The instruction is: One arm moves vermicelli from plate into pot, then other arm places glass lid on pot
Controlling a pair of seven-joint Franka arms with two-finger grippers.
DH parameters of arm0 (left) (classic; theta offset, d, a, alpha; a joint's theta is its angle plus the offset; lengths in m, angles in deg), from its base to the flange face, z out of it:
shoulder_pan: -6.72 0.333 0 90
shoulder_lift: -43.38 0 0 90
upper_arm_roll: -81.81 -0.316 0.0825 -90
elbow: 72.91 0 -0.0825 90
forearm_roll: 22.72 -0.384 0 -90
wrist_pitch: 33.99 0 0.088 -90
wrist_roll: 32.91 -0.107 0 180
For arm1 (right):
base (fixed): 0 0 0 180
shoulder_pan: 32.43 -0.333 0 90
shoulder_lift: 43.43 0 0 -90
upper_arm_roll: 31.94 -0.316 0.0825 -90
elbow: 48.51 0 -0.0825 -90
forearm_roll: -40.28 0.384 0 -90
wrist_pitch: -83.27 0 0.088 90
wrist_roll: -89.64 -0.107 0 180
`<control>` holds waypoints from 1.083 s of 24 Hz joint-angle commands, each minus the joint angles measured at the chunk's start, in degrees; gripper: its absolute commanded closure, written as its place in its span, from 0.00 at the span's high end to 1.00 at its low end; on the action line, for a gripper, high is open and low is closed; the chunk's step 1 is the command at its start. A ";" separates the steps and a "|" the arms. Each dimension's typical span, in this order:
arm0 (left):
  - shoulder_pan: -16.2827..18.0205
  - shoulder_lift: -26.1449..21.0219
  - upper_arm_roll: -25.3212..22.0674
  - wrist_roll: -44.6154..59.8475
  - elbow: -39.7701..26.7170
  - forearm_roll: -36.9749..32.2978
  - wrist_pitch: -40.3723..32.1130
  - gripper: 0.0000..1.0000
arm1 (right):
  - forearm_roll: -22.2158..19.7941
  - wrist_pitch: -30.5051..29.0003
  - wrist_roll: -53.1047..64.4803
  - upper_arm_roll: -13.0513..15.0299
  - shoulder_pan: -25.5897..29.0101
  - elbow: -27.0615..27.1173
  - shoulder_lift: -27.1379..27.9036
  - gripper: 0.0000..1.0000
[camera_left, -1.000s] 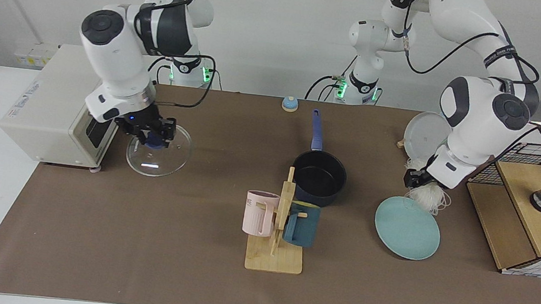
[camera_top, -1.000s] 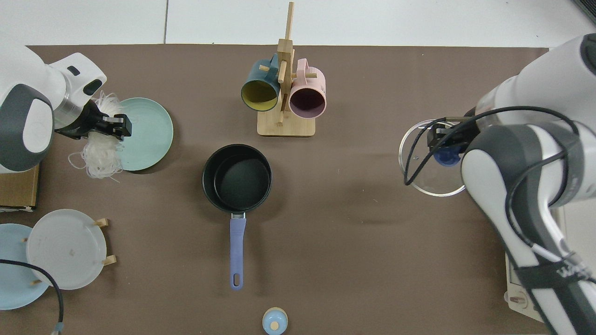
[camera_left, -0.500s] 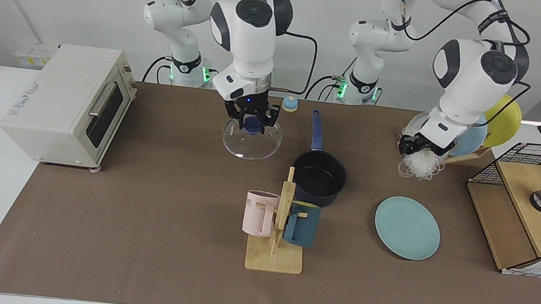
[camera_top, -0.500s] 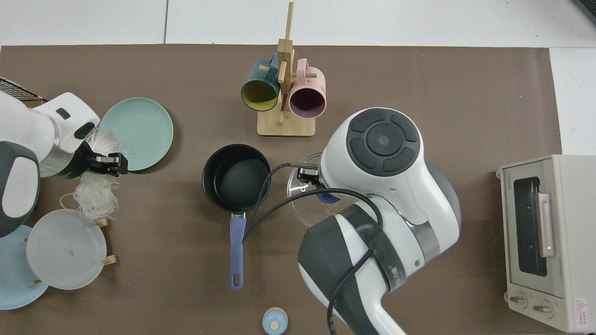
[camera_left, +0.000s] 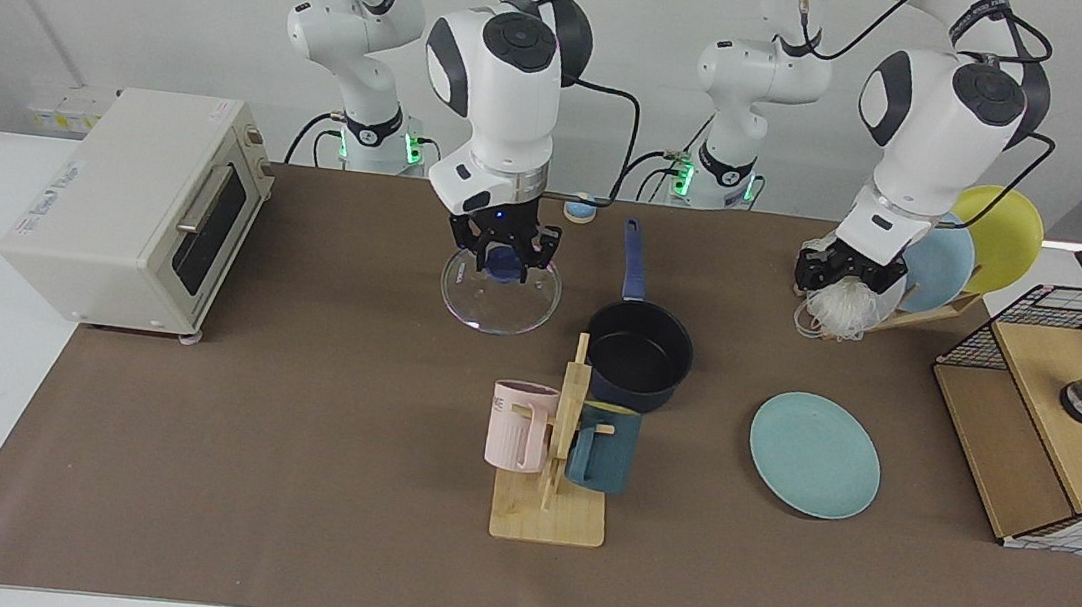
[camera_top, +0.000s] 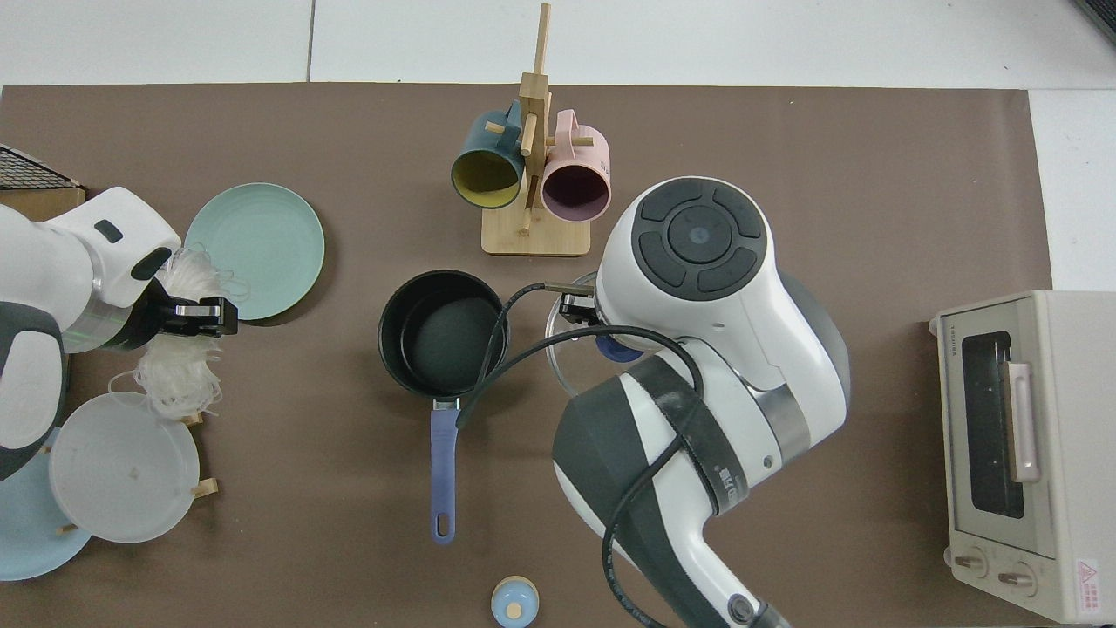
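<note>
I've got the right gripper (camera_left: 502,256) pinching the blue knob of the glass lid (camera_left: 500,294), and the lid hangs tilted just beside the pot (camera_left: 638,354), at about ten o'clock from it in the facing view, clear of the brown table mat (camera_left: 281,477). From the top camera most of that lid is tucked under my right arm's big white wrist (only a sliver of the rim shows at three o'clock of the pot (camera_top: 443,334)). The pot sits upright, its black inside bare, its long blue handle pointing to twelve o'clock in the facing view, toward the arm bases. Over on the other side, the left gripper (camera_left: 844,272) is clamped on the vermicelli (camera_left: 835,314), the whitish bundle dangling below the fingers with loose loops trailing. It hangs up in the air in front of the rack of plates (camera_left: 948,261), well apart from the pot, at roughly two o'clock of it. The teal plate (camera_left: 815,455) lies flat and bare at four o'clock of the pot; in the top view the noodles (camera_top: 179,371) hang at seven o'clock of that plate (camera_top: 257,249), off its rim. The mug stand (camera_left: 556,466) is just at seven o'clock of the pot, and the toaster oven (camera_left: 134,200) is far out at nine o'clock.
</note>
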 commanded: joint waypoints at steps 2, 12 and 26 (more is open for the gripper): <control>-0.84 -0.23 -0.74 0.17 0.62 0.13 0.72 0.00 | -0.69 1.66 -0.42 -0.50 0.89 1.67 0.21 0.00; -3.11 -0.67 1.71 6.12 0.80 0.48 0.98 0.00 | -0.69 1.84 1.33 -0.14 1.42 1.41 -0.31 0.00; -3.82 -14.89 16.83 29.78 5.90 -4.78 8.71 0.00 | -0.69 1.93 3.62 -0.06 2.91 0.53 -1.37 0.00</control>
